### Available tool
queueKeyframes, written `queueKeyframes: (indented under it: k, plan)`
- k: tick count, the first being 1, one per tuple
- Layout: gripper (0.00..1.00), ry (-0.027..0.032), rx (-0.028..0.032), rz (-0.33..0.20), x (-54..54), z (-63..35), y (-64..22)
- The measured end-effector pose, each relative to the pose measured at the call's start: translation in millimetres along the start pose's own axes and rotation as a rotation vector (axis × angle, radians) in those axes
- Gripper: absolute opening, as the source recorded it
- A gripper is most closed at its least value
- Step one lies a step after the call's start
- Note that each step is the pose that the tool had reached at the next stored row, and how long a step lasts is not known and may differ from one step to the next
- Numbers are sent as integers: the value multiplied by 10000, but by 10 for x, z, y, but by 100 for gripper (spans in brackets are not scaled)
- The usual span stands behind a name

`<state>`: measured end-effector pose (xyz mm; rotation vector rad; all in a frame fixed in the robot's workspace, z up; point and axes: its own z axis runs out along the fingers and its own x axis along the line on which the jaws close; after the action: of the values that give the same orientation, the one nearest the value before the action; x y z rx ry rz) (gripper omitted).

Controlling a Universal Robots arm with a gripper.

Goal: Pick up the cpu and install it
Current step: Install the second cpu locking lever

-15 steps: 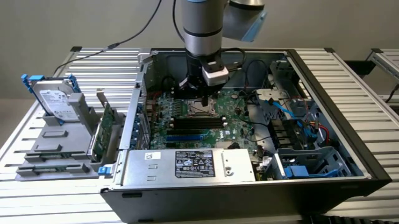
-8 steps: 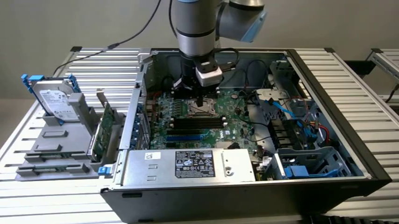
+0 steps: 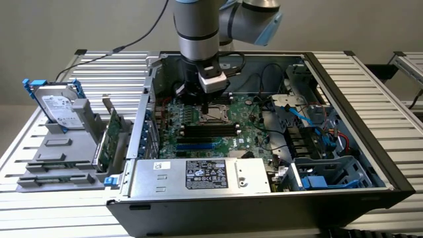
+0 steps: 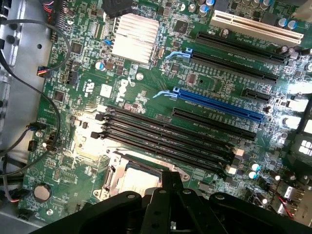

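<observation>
Fingers pressed together hang just over the socket (image 3: 215,117) at the middle of the motherboard (image 3: 231,134), the gripper (image 3: 210,106) pointing straight down inside the open computer case (image 3: 370,148); nothing can be made out pinched between them. In the wrist view the cpu (image 4: 139,179) lies as a pale metal square inside the socket frame, just beside the black memory slots (image 4: 165,134), so it looks already seated or very nearly so. Done well, this step means keeping the tool vertical and centred on the chip, pressing evenly so no corner tips in the frame. Going across the exterior view from its left: the hard drive (image 3: 58,106) stands in a grey holder (image 3: 56,166) well outside the case; the case's left wall (image 3: 146,106) rises near the arm; the power supply (image 3: 198,176) blocks the near side; blue cables (image 3: 300,113) and the drive cage (image 3: 330,173) crowd the exterior view's right. Open room is mostly straight above the socket, so I judge vertical travel the safest.
</observation>
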<state>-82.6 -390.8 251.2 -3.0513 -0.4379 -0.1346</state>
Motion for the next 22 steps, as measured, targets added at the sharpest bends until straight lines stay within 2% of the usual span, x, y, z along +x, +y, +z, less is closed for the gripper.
queueKeyframes:
  k: [2,4,8,9,17,22]
  plan:
    - [11,1,25,-41,-13,-1,4]
    - [11,8,80,-84,-21,-1,7]
    - [11,23,277,-198,-30,0,8]
    - [11,15,304,-213,-34,1,10]
    - [11,6,317,-245,-58,7,57]
    - [11,14,349,-246,-75,35,64]
